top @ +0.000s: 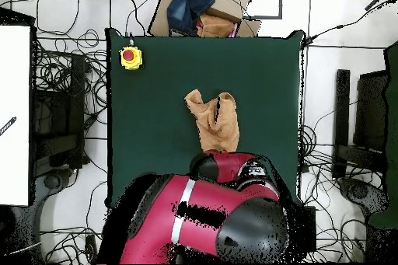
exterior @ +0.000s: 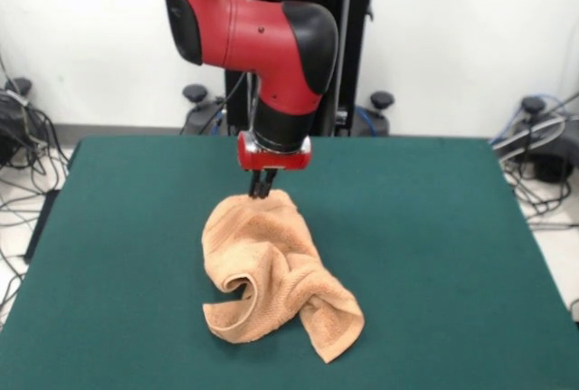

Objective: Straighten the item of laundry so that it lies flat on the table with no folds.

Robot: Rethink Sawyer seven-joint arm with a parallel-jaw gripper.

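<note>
Front view: the towel (exterior: 276, 272) lies crumpled and rolled on the table (exterior: 434, 227), nowhere near flat. The gripper (exterior: 262, 189) pinches its far edge, fingers together.

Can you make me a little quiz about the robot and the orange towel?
1. True or false: the towel lies flat and smooth on the table.
2. Where is the gripper? A) far off to one side of the table B) right at the towel's top edge C) up out of sight
3. Fill in the gap: in the overhead view, a yellow box with a red ____ sits in a corner of the table.

Key:
1. False. It is bunched up, with folds and a curled edge.
2. B.
3. Button.
</note>
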